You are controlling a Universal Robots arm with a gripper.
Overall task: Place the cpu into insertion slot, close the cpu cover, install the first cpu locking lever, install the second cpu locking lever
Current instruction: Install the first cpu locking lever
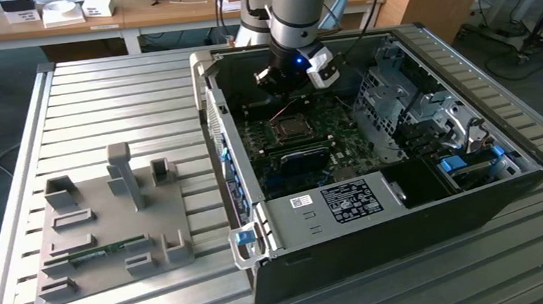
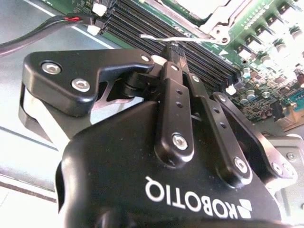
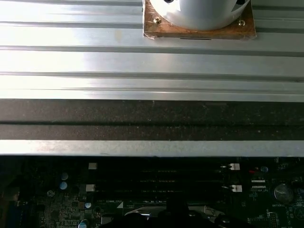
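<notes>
Second wrist view: gripper (image 2: 174,50) fingers pressed together, tip at lever (image 2: 204,39), cover (image 2: 216,20) just beyond. Likely lever install: press steadily, keep tip from slipping off thin wire.

Exterior view evenly bright, case (image 1: 393,247) interior shadowed. First wrist view: glare whitens the desk (image 3: 152,61), motherboard (image 3: 57,199) dark. Second wrist view: soft sheen on the black claw (image 2: 173,50).

My gripper (image 2: 173,50) looks like smooth, shiny black plastic. The worktop (image 1: 105,99) is bright ribbed metal. The computer case (image 1: 431,234) is dull black, and the holder tray (image 1: 98,203) is matt grey plastic.
</notes>
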